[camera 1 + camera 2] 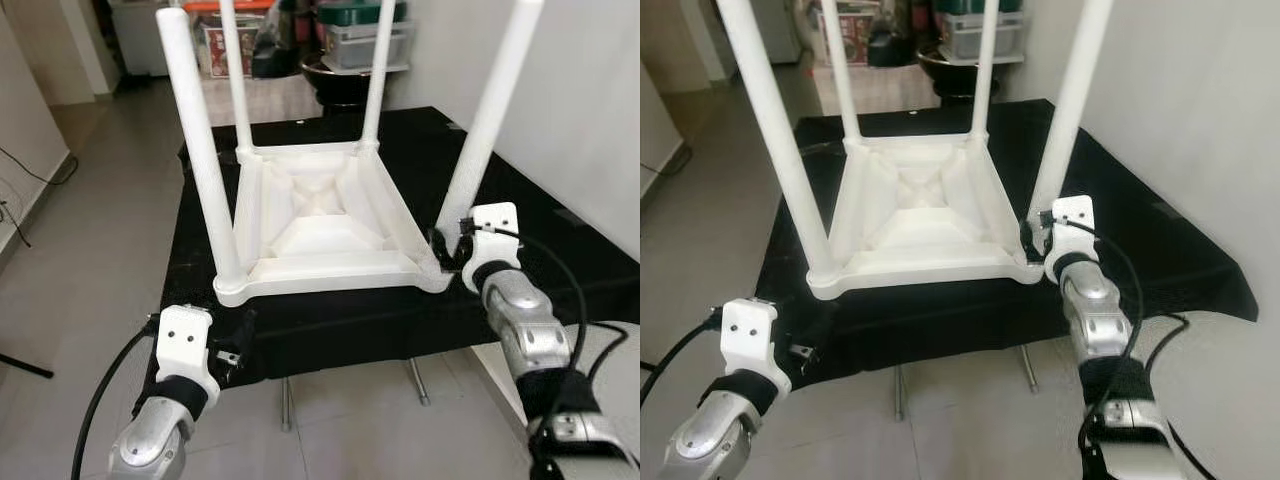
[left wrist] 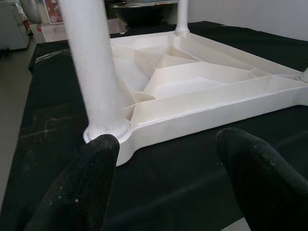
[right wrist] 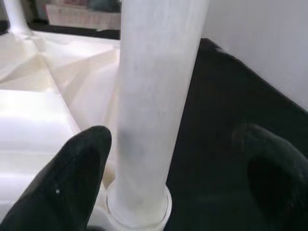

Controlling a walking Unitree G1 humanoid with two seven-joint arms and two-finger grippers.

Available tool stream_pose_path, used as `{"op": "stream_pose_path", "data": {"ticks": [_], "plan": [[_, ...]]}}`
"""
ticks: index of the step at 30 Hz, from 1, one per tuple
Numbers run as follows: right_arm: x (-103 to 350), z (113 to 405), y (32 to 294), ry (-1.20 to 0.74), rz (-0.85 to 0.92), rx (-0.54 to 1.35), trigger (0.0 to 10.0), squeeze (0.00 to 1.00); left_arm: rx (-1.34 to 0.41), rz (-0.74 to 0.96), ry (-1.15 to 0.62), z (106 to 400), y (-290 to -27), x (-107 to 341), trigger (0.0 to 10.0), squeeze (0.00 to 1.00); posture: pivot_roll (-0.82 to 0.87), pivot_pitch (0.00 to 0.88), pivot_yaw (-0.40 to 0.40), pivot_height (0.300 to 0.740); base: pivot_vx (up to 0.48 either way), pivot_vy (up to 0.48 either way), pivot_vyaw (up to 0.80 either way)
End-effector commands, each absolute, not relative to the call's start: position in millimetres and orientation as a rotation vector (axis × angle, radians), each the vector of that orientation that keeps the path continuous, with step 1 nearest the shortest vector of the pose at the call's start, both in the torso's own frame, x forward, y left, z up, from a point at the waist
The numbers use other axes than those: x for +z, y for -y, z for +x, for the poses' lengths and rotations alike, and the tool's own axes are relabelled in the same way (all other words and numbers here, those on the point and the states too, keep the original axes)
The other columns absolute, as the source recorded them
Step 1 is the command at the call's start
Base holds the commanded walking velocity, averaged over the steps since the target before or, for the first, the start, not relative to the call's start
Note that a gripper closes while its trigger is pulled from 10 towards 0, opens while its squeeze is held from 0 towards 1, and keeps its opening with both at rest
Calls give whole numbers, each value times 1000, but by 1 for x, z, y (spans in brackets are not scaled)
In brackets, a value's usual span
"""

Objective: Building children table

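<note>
My right tool is spread wide around the near-right white plastic leg of the upturned white plastic children's table, apparently not yet touching it. My left tool hangs open just short of the near-left leg, over the black-clothed desk edge.
</note>
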State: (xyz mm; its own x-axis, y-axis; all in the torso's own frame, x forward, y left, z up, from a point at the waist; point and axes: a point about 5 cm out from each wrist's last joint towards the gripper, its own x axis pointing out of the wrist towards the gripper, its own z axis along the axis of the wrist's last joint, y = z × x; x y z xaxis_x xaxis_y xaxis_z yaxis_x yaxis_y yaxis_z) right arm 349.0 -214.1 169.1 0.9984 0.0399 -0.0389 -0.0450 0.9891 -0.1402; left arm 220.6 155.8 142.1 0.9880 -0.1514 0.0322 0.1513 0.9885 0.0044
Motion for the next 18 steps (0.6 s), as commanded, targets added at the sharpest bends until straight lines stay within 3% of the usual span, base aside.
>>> {"op": "stream_pose_path", "data": {"ticks": [1,6,7,14,18], "plan": [[168,346,203,-48,-123,108,10000,0,-159,-1,25,220,-156,142,10000,0,-26,19,-7,740,0,0,0],[143,315,171,-154,-172,376,10000,0,-164,-2,21,219,-157,142,10000,0,-30,18,-8,740,0,0,0],[134,297,157,-217,-186,544,10000,0,-165,-2,20,220,-158,142,10000,0,-31,18,-8,740,0,0,0],[143,283,139,-236,-192,751,10000,0,-164,-3,21,221,-158,143,10000,0,-24,23,-5,740,0,0,0],[164,279,108,-176,-191,945,10000,0,-165,-1,21,220,-158,143,10000,0,4,19,-1,740,0,0,0]]}}
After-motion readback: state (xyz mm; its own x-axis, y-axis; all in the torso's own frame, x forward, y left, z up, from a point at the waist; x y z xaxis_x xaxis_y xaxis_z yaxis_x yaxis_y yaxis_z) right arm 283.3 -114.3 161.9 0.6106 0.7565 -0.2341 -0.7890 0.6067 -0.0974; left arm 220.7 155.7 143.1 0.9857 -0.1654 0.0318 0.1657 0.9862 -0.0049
